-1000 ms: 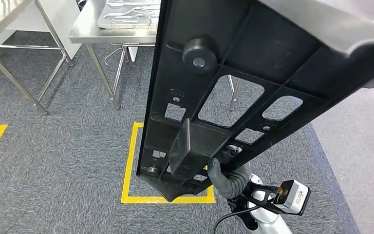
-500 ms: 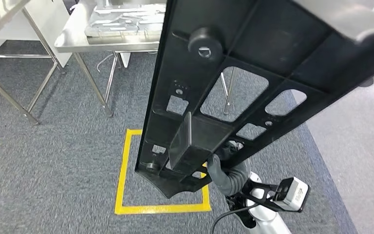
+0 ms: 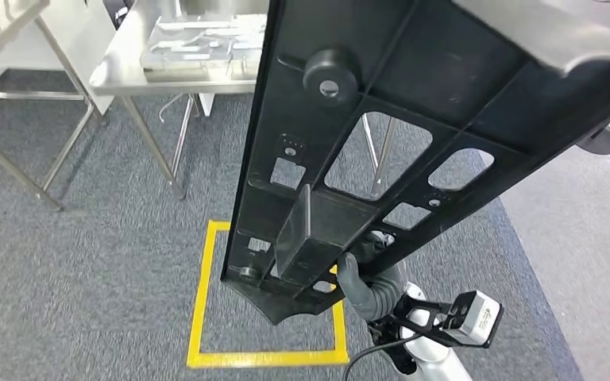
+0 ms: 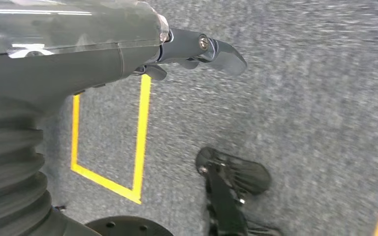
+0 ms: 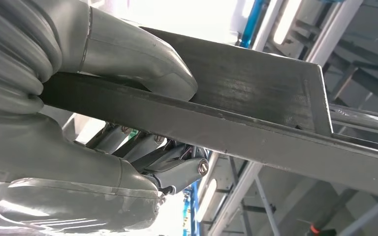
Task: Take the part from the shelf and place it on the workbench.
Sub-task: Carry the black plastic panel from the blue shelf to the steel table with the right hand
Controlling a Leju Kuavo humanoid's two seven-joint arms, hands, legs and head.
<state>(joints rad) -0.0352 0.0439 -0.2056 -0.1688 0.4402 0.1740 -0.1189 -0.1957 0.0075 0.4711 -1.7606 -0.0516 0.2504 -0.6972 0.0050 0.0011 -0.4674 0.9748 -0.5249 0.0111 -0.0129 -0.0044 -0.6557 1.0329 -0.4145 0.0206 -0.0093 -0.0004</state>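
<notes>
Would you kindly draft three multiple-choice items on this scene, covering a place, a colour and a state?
1. Where does the steel table stand in the head view?
A. upper left, beyond the tape square
B. lower right corner
C. under the robot's feet

2. What colour is the tape square on the carpet?
A. red
B. yellow
C. white

3. What is the right hand doing?
A. hanging open
B. resting on the table
C. holding the black part

Answers: 1 A, its top and legs show at the upper left. 2 B, the outline is yellow. 3 C, the right wrist view shows thumb and fingers clamping the part's plate.
</notes>
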